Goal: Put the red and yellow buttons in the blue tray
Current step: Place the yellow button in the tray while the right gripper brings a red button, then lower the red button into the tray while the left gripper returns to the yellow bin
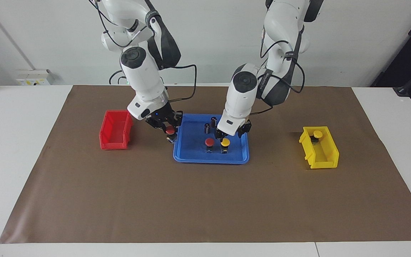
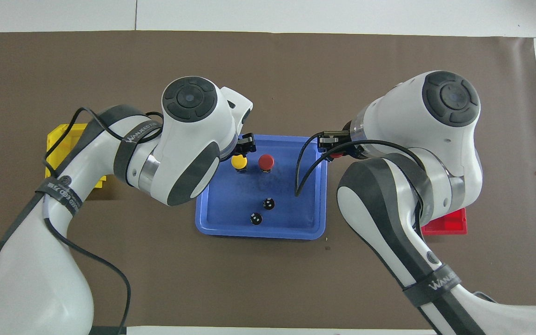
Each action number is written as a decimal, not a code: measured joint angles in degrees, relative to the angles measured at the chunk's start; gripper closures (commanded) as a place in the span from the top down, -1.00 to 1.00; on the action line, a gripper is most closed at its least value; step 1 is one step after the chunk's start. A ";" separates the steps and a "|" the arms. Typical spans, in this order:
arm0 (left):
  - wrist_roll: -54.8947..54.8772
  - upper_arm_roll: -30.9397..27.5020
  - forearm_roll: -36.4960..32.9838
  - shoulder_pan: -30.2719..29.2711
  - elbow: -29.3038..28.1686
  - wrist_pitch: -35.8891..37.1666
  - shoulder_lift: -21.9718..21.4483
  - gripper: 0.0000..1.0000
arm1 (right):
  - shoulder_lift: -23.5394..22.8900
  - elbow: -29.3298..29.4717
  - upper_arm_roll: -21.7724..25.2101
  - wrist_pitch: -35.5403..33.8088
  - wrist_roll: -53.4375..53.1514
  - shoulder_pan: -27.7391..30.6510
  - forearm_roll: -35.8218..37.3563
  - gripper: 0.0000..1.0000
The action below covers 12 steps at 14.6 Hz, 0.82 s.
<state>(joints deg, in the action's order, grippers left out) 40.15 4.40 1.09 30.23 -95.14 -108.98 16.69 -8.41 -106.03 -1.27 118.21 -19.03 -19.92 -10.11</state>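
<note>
the blue tray (image 1: 191,157) (image 2: 212,218) sits in the middle of the brown mat (image 1: 205,200) on the desk (image 1: 13,142). inside it, on the part farther from the robots, a red button (image 1: 209,142) (image 2: 265,161) and a yellow button (image 1: 225,142) (image 2: 238,162) stand side by side, the yellow one toward the left arm's end. two dark capless cylinders (image 1: 209,124) (image 2: 262,210) stand in the tray nearer to the robots.

the left end effector (image 1: 224,136) (image 2: 244,148) is right above the yellow button in the tray; whether its fingers grip the button or stand apart from it, i cannot tell.

the right end effector (image 1: 168,129) (image 2: 333,148) hangs over the tray's edge on the right arm's side, closed on a second red button (image 1: 170,131) (image 2: 337,154), whose cap shows between the fingers. the button is held in the air at the rim, not yet set down.

the red bin (image 1: 115,129) (image 2: 445,225) lies beside the tray toward the right arm's end of the desk, and nothing shows inside it in the facing view. the yellow bin (image 1: 320,148) (image 2: 65,144) lies well apart toward the left arm's end, and a second yellow button (image 1: 316,135) stands in its end nearer to the robots.
</note>
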 measured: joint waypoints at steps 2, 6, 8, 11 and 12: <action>-5.38 -0.20 -0.05 -3.22 0.09 4.62 -3.74 1.00 | -0.28 -0.36 0.02 0.42 0.00 -0.68 0.00 -0.67; -20.87 -0.51 -0.09 -11.96 0.82 14.42 -9.48 1.00 | -1.54 -2.45 -0.04 4.02 1.72 -4.86 0.06 -0.66; -29.48 -0.64 -0.11 -17.48 0.99 18.24 -12.63 1.00 | -3.07 -2.87 -0.03 5.01 6.06 -5.48 0.07 -0.67; -38.85 -0.82 -0.11 -24.83 1.03 21.04 -16.06 1.00 | -3.67 -4.78 0.35 6.15 12.90 -5.30 0.07 -0.66; -41.07 -0.88 -0.12 -26.62 1.03 21.47 -16.71 1.00 | -3.71 -5.36 0.36 6.75 13.79 -5.27 0.07 -0.65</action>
<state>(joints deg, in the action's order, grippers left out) -0.92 3.53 0.97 3.61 -94.11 -87.51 -0.02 -12.12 -111.38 -0.91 124.96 -5.23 -25.19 -10.04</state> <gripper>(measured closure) 0.000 0.581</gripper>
